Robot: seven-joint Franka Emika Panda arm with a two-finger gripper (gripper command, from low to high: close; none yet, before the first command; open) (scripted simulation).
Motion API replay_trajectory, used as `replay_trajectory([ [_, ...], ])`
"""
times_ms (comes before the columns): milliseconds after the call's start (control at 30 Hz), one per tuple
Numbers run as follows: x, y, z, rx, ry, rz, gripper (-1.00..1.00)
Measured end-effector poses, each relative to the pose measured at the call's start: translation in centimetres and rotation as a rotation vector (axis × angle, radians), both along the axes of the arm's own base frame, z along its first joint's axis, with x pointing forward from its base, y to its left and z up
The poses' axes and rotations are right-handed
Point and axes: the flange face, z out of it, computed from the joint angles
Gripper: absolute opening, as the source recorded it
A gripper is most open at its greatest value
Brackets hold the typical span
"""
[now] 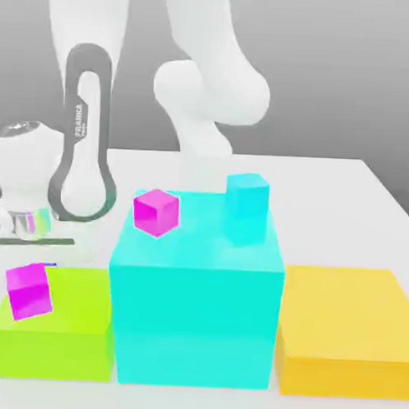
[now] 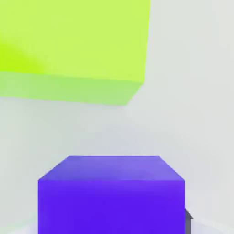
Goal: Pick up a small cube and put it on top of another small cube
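Obs.: small cube [image 2: 111, 194], deep blue-violet, sits square and upright on the white counter [image 2: 192, 114]. In the hand view it is very close to the camera, with its top face and one side face showing. Beyond it, apart from it with bare counter between, lies the corner of the lime-green block [image 2: 73, 41].

Hand [image 1: 27, 225]: at the left edge of the exterior view, about mid-height, pointing down to the counter just behind the lime-green block. Whether the hand is clenched on the small cube or released cannot be told. The white arm [image 1: 209, 87] rises from it into the upper centre of the frame.

Surroundings, exterior view:
- The lime-green block fills the lower left. One magenta cube [image 1: 28, 291] rests tilted on its top, near the block's left side.
- The large cyan block [image 1: 194, 316] takes the centre and is taller than its two neighbours. It touches the lime-green block on one side.
- A second magenta cube [image 1: 156, 212] stands on the cyan block's top, toward the upper left corner of that face.
- The small cyan cube [image 1: 247, 195] stands on the same top, toward the far right, well apart from the magenta one.
- The orange block [image 1: 345, 331] sits in the lower right, just beside the cyan block, its top bare.
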Motion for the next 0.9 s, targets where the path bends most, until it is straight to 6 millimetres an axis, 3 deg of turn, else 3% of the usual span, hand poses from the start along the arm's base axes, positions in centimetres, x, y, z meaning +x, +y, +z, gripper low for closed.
replay_trajectory([
  [167, 0.0, 0.0, 4.5, 0.001, -0.001, 0.000, -1.00],
  [233, -0.9, -0.8, 5.4, 0.012, -0.002, -0.054, -1.00],
  [333, 0.5, -1.7, 7.2, 0.032, -0.010, -0.138, -1.00],
  [433, 3.2, -1.9, 9.7, 0.041, -0.016, -0.188, -1.00],
  [533, 7.7, 0.0, 12.6, 0.042, -0.015, -0.175, -1.00],
  [767, 14.2, 3.6, 19.8, 0.026, -0.004, -0.230, -1.00],
  [833, 15.2, 4.6, 19.2, 0.012, -0.003, -0.219, -1.00],
  [900, 15.5, 4.9, 16.8, 0.009, -0.003, -0.214, -1.00],
])
